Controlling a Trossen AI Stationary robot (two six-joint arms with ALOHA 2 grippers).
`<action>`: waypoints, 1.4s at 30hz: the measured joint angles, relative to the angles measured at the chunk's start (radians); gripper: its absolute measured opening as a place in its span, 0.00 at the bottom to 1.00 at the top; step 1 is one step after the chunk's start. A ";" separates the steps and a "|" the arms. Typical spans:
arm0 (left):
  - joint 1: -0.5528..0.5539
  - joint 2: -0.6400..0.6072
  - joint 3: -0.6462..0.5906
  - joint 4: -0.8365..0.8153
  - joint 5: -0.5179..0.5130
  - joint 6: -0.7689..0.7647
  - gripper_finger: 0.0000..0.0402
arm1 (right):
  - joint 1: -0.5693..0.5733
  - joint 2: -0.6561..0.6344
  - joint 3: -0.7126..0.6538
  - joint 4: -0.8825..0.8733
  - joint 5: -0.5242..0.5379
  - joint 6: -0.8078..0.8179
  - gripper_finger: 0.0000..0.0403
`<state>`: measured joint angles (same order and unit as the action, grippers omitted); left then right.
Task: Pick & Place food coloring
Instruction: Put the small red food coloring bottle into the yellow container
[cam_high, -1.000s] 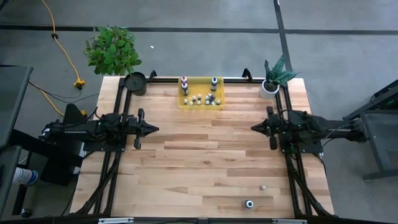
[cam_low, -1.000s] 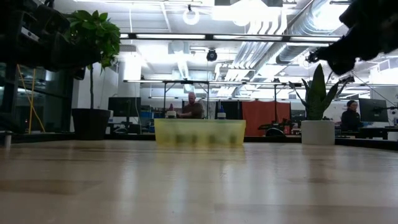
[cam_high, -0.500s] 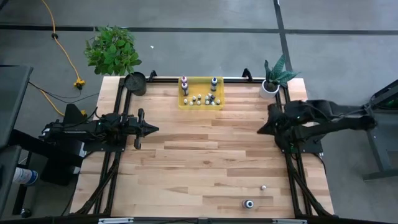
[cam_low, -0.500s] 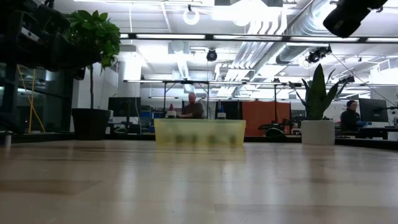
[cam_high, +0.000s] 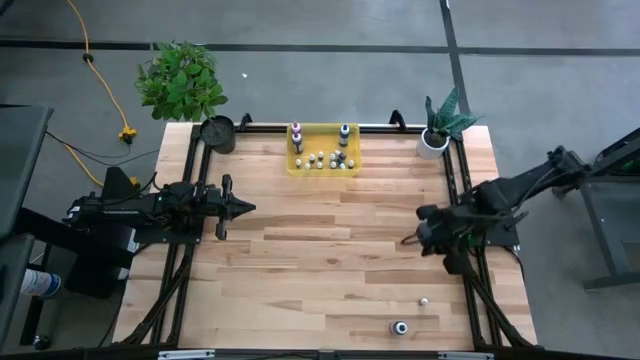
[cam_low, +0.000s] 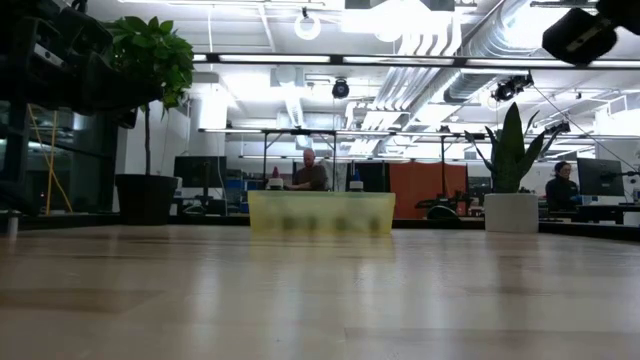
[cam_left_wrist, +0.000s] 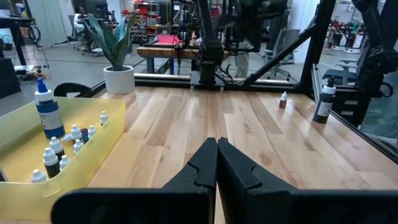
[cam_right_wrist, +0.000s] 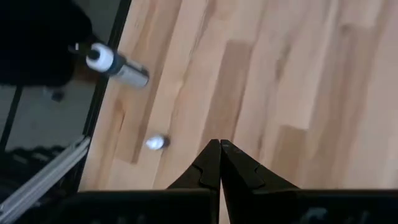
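Observation:
Several small food coloring bottles (cam_high: 322, 158) stand in a yellow see-through bin (cam_high: 303, 170) at the table's far edge, and the left wrist view shows them too (cam_left_wrist: 57, 154). Two more bottles stand on their bases near the table's near right corner: a tiny pale one (cam_high: 423, 300) and a taller dark one (cam_high: 399, 327). The right wrist view also shows the pale one (cam_right_wrist: 156, 142) and the dark one (cam_right_wrist: 118, 67). My right gripper (cam_high: 428, 248) is shut, tipped downward above the table's right side, far of those two. My left gripper (cam_high: 250, 208) is shut and level at the left.
A white pot with a spiky plant (cam_high: 433, 142) stands at the far right corner. A dark pot (cam_high: 217, 132) stands at the far left corner. Bare wood (cam_high: 320, 260) fills the middle of the table. People sit at desks in the room beyond the table (cam_low: 308, 170).
My right gripper has moved from its level resting pose. It has swung toward the table's near edge and tipped to point down at the table. Its fingers stay shut.

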<state>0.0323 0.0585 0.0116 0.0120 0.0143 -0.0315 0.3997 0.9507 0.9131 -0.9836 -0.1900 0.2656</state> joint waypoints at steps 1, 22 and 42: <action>0.000 0.000 0.000 0.000 0.000 0.000 0.00 | 0.019 0.020 0.000 0.000 -0.001 0.012 0.00; 0.000 0.000 0.000 0.000 0.000 0.000 0.00 | 0.349 0.295 0.000 -0.022 0.040 0.981 0.40; 0.000 0.000 0.000 0.000 0.000 0.000 0.00 | 0.592 0.503 0.000 0.175 0.255 1.164 0.44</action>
<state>0.0324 0.0586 0.0116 0.0120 0.0147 -0.0316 0.9920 1.4536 0.9131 -0.8088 0.0646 1.4297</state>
